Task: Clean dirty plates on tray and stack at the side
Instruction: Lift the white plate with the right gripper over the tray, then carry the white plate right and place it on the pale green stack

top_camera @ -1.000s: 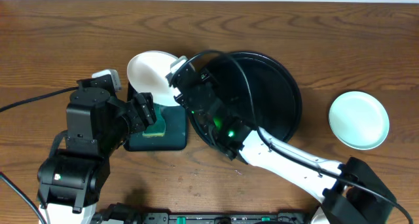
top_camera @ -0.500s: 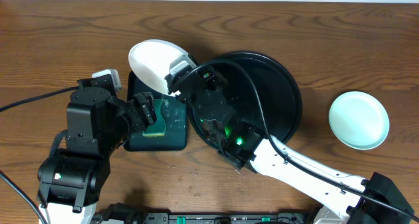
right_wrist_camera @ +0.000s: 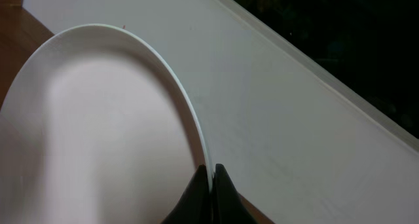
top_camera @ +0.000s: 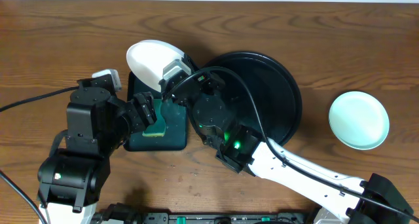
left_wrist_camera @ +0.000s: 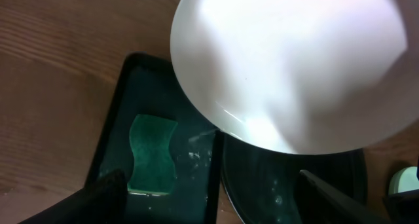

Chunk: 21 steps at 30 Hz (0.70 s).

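Note:
My right gripper (top_camera: 173, 77) is shut on the rim of a white plate (top_camera: 150, 60) and holds it tilted above the far end of the small rectangular tray. In the right wrist view its fingertips (right_wrist_camera: 211, 179) pinch the plate's (right_wrist_camera: 98, 132) edge. The plate (left_wrist_camera: 288, 67) fills the top of the left wrist view. My left gripper (top_camera: 145, 111) is open over the rectangular tray, just below the plate, with nothing between its jaws (left_wrist_camera: 216, 207). The large round black tray (top_camera: 275, 86) lies to the right. A pale teal plate (top_camera: 358, 120) rests on the table at far right.
The small rectangular black tray (top_camera: 171, 140) holds a green sponge (top_camera: 157, 128), which also shows in the left wrist view (left_wrist_camera: 152, 153), with water drops around it. The right arm crosses over the round tray's near-left rim (left_wrist_camera: 288, 185).
My right gripper has lifted the white plate higher over the rectangular tray. The left arm has not moved.

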Each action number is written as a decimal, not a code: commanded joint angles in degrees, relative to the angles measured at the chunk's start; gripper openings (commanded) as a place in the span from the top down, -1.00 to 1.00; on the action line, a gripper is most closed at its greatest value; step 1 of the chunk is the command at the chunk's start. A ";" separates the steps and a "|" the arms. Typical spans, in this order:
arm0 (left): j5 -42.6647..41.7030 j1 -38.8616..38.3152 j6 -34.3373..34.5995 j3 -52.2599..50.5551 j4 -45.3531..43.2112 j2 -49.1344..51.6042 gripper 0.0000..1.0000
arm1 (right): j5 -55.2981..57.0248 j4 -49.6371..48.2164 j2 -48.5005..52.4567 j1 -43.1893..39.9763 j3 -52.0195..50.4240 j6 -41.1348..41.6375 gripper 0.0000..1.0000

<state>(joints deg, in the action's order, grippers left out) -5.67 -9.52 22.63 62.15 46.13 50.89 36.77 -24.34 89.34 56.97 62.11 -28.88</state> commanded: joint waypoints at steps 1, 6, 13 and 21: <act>0.11 0.24 -0.11 0.70 0.11 0.02 -0.64 | 1.36 -0.55 -1.40 0.15 0.92 -0.57 0.98; 0.11 0.24 -0.11 0.70 0.11 0.02 -0.64 | 2.05 -0.50 -1.40 0.11 0.90 -0.35 0.98; 0.11 0.24 -0.11 0.70 0.11 0.02 -0.64 | 7.93 16.87 -1.05 -7.15 0.90 31.56 0.98; 0.11 0.24 -0.11 0.70 0.11 0.02 -0.64 | -50.82 33.53 -2.69 -28.79 0.96 61.72 0.97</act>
<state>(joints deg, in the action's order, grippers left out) -5.67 -9.52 22.63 62.15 46.15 50.89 15.77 9.26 89.10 33.71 62.43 19.31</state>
